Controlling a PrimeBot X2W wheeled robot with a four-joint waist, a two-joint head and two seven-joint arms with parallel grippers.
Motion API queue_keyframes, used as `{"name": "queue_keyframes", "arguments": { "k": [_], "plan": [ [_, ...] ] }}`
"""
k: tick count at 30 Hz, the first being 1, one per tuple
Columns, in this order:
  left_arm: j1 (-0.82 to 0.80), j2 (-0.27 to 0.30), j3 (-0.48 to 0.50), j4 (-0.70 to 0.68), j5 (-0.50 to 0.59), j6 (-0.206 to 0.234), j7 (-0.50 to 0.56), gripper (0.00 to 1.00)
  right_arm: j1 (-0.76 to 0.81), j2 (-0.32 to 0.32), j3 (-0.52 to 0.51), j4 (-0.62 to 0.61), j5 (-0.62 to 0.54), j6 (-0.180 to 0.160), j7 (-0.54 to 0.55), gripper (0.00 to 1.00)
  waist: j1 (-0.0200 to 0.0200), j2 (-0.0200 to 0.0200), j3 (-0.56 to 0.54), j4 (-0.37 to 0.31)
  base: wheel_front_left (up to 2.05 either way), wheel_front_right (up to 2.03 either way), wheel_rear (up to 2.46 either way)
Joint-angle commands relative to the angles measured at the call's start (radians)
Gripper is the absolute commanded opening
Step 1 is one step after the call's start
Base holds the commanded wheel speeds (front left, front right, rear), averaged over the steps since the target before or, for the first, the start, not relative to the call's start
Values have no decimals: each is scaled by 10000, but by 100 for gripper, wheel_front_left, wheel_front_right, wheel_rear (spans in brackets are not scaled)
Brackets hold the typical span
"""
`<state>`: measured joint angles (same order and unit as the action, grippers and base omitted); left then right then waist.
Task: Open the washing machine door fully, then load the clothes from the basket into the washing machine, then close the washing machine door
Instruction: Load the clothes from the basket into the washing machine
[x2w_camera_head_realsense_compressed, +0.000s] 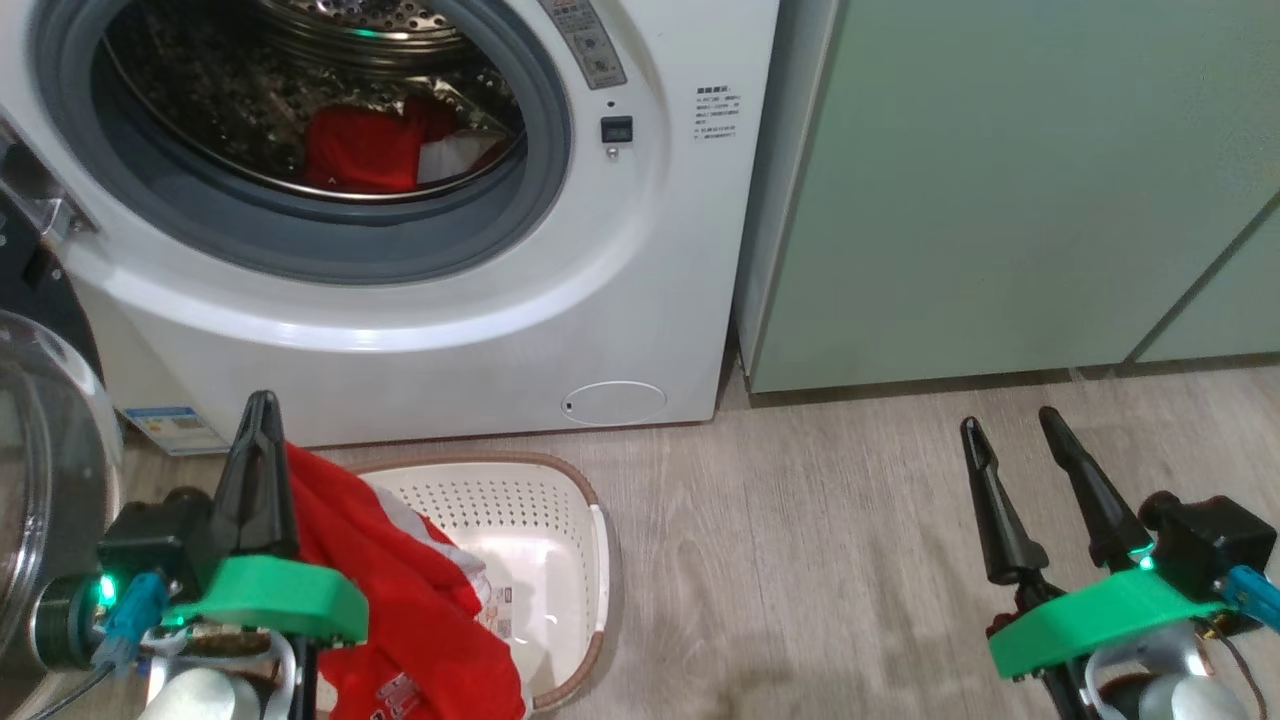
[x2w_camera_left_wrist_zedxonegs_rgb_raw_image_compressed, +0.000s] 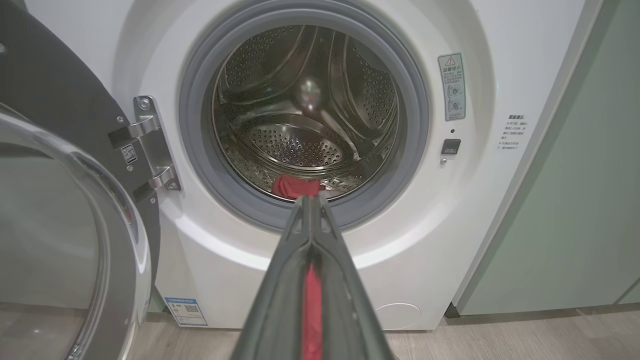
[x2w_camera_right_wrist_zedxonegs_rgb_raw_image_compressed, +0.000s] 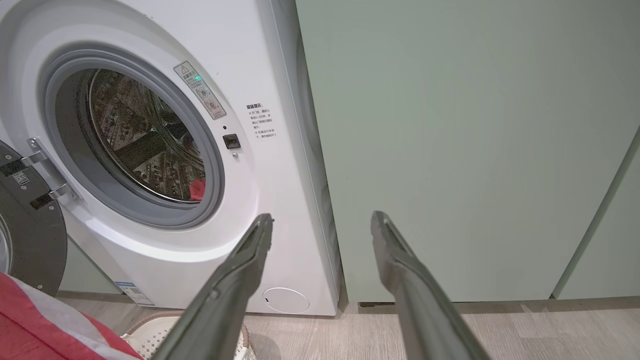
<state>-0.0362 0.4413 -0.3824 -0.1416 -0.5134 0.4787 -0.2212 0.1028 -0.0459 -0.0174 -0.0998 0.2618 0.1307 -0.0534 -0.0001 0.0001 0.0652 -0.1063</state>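
Red jersey fabric, perforated steel drum

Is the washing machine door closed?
No, the door stands swung open at the left, and the steel drum is in plain sight.

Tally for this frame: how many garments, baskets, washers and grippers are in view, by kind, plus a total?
Red garments: 2 (drum garment; held garment)
Basket: 1
Washing machine: 1
Grippers: 2 (left gripper, shut on the held garment; right gripper, open)
Total: 6
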Motion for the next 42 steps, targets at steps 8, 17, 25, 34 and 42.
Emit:
{"name": "queue_keyframes", "arguments": {
  "k": [8, 17, 25, 34, 42],
  "plan": [
    [-336, 175, 537, -120, -83, -105, -177, 0, -110, -43, 227, -526, -125, 0, 101, 100, 1, -1, -112, 77, 0, 0, 0],
    [-394, 109, 499, -10, -129, -153, -204, 0, -85, -43, 222, -569, -97, 0, 109, 100, 1, -1, -83, 137, 0, 0, 0],
    [-655, 89, 505, 82, -189, -240, -183, 0, -198, -43, 293, -681, -64, 0, 88, 100, 1, -1, 220, 113, 0, 0, 0],
    [-2276, 227, 540, 529, -297, -682, 282, 0, -686, -43, 471, -823, 131, 0, -165, 100, 1, -1, 1500, -275, 0, 0, 0],
    [-5025, 632, 893, 1721, -430, -1227, 1034, 0, -1371, -43, 686, -482, 589, 0, -810, 100, 1, -1, 3084, -1023, 0, 0, 0]
  ]
}}
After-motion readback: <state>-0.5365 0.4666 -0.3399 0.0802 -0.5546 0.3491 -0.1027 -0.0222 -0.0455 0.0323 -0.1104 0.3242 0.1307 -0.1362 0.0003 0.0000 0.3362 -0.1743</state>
